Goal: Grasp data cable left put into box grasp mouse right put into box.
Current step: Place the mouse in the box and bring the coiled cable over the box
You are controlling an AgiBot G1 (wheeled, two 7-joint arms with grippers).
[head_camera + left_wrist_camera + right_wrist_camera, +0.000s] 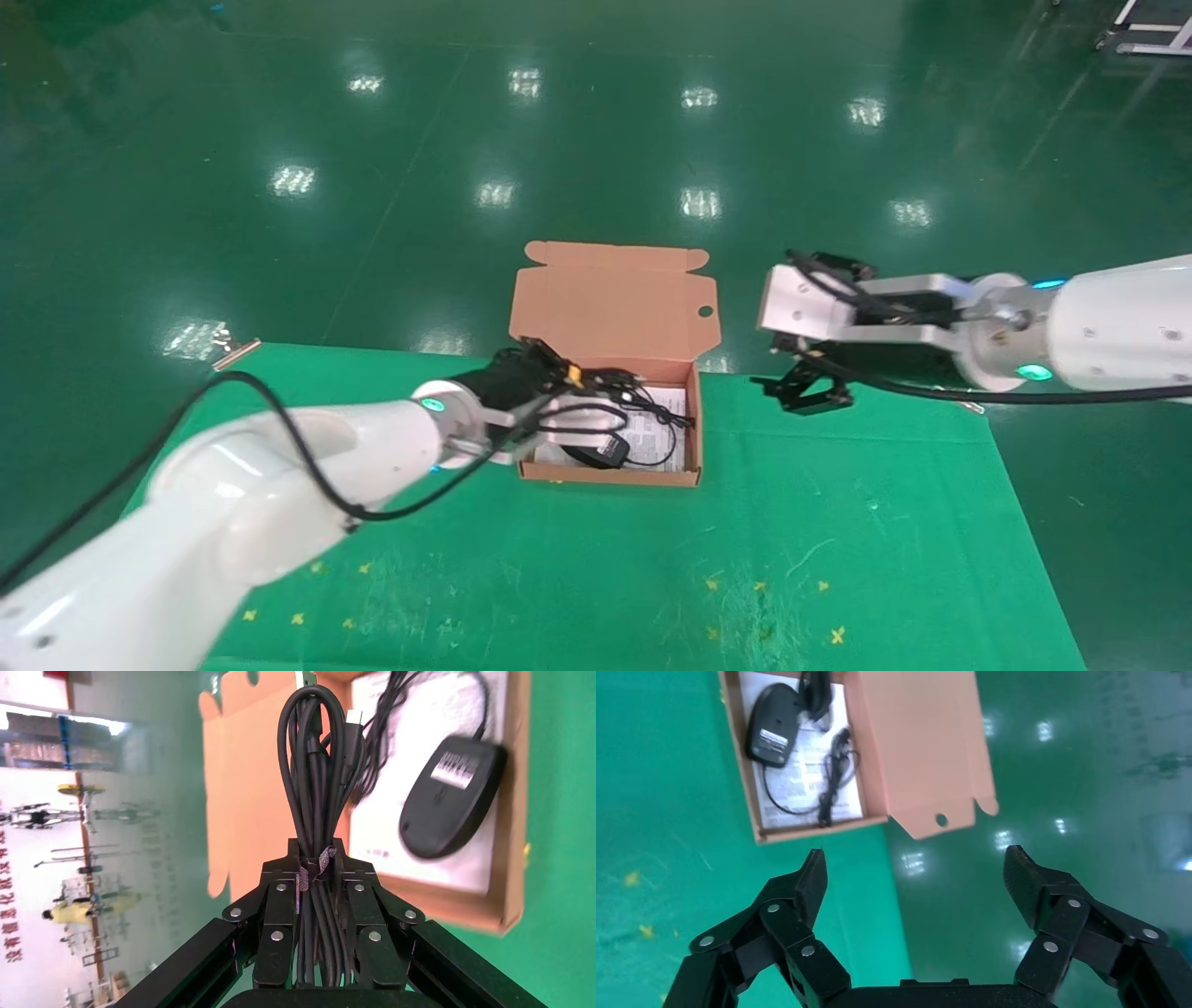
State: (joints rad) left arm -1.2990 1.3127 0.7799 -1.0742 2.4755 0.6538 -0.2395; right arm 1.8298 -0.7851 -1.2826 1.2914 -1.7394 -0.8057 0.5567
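Green mat (838, 559). Box (610, 308) at 12 o'clock of mat, lid up. Right gripper (912, 881) at 3 o'clock of box, jaws wide, empty. Left gripper (320, 881) at box's 9 o'clock edge, clamped on data cable (316, 776). Mouse (450, 797) inside box, underside up.

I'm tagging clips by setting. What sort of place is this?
Probably a factory or lab hall: glossy green floor mirroring ceiling lights, a table with green cloth, and a metal frame at the far edge.
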